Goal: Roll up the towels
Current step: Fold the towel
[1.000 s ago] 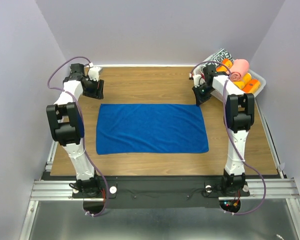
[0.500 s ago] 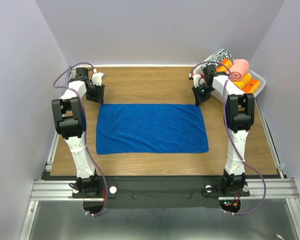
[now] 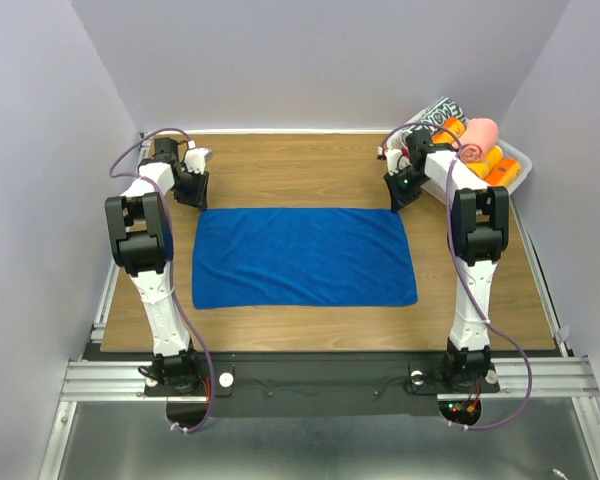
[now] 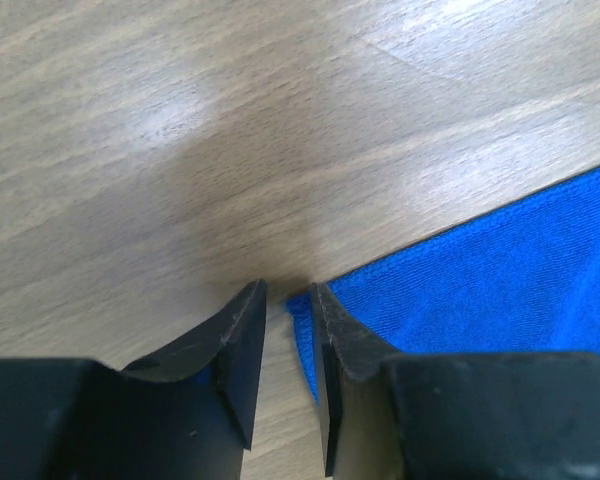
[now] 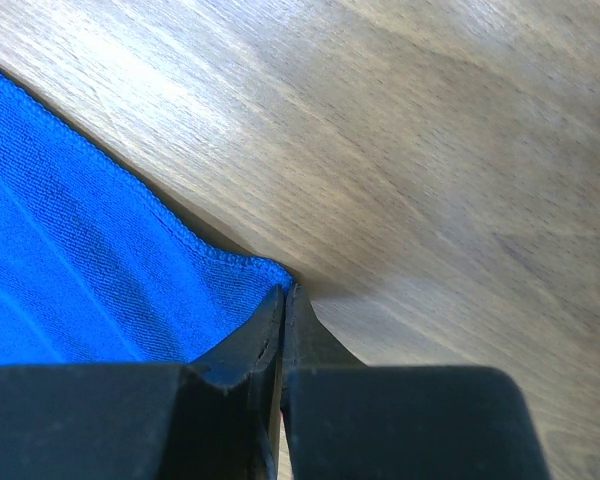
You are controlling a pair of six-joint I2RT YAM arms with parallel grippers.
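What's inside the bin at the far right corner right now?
A pink rolled towel lies among orange rolls, with a black-and-white patterned roll at the far end. The floor of the bin, and anything lower down, is covered by them.

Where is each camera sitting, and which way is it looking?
Top camera: high behind the arms, looking down at the table, blue towel, left arm and right arm.
Left wrist camera: on that wrist, looking down past the left tool, slightly open at a towel corner.
Right wrist camera: on that wrist, looking down past the right tool, pinched on another corner.
All three show the blue towel and table.
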